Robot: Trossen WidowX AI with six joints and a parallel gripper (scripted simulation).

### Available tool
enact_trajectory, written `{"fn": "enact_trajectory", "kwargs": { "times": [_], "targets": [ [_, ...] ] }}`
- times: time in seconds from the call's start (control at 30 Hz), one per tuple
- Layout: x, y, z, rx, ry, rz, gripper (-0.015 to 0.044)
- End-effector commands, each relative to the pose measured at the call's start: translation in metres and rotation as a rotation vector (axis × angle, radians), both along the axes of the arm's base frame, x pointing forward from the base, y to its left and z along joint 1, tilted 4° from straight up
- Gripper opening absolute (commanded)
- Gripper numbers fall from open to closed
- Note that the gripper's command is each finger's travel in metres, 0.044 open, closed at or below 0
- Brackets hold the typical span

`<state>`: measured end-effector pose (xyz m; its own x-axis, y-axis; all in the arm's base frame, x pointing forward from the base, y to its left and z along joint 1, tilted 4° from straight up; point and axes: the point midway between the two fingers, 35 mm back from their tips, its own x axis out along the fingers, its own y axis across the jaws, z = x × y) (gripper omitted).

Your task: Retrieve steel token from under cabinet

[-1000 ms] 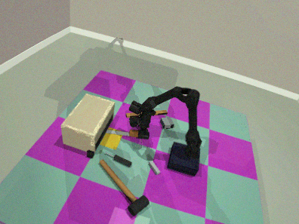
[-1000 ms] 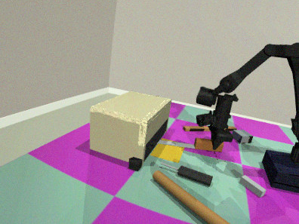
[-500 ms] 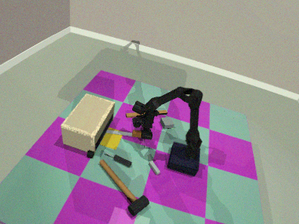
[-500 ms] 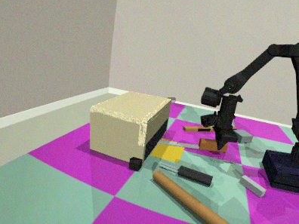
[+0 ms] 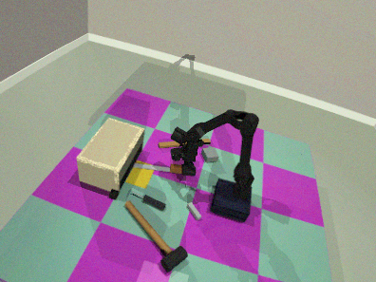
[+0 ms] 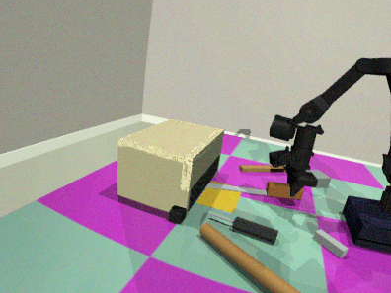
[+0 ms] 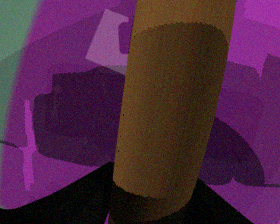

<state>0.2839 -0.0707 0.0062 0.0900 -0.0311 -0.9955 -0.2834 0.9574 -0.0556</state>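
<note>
The cream cabinet (image 5: 111, 151) (image 6: 153, 177) stands at the left, its dark vented front facing the yellow marked area (image 5: 139, 179) (image 6: 217, 200). The token cannot be made out in any view. My gripper (image 5: 185, 169) (image 6: 296, 189) (image 7: 150, 177) is shut on the wooden handle (image 5: 176, 169) (image 6: 277, 190) (image 7: 170, 100) of a flat-bladed tool, low over the table. Its thin pale blade (image 5: 159, 168) (image 6: 242, 189) points at the cabinet front and crosses the back part of the yellow area. Whether the blade's tip is under the cabinet cannot be told.
A black-handled pronged tool (image 5: 154, 202) (image 6: 255, 229) and a hammer (image 5: 147, 227) (image 6: 247, 257) lie nearer the cameras. A pale bar (image 5: 194, 211) (image 6: 331, 243) lies by the arm's base. A wooden-handled thing (image 5: 167, 144) (image 6: 257, 168) and a grey block (image 5: 210, 154) lie behind the gripper.
</note>
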Motion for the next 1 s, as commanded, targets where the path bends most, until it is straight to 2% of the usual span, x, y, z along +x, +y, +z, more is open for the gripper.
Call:
{"fn": "enact_trajectory", "kwargs": {
  "times": [0.0,0.97],
  "targets": [
    [-0.007,-0.002,-0.001,-0.001,0.002,0.004,0.0],
    [-0.04,-0.014,-0.004,-0.002,0.004,0.001,0.0]
  ]
}}
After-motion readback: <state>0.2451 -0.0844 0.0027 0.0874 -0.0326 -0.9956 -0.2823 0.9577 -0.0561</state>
